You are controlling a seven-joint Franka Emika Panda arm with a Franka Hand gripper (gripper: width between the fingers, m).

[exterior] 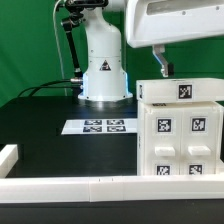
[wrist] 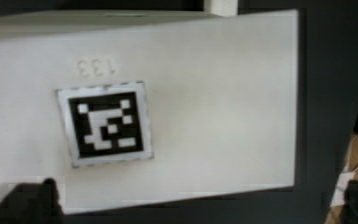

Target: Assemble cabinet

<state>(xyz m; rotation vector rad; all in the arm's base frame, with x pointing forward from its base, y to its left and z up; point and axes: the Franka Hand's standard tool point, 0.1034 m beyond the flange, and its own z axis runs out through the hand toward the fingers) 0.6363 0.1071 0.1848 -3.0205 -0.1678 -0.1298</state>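
The cabinet (exterior: 180, 130) is a large white box with black-and-white tags on its top and front, standing at the exterior view's right. My gripper (exterior: 160, 70) hangs straight down just above the cabinet's top back-left edge. In the wrist view the cabinet's top panel (wrist: 194, 60) fills most of the picture, with one tag (wrist: 108, 122) on it. My gripper (wrist: 197, 205) is open: its two dark fingertips (wrist: 28, 205) stand far apart at the picture's sides, with nothing held between them.
The marker board (exterior: 105, 126) lies flat on the black table in front of the robot's white base (exterior: 103, 70). A white rail (exterior: 90, 186) runs along the table's front edge, and a short white block (exterior: 8, 157) stands at the left.
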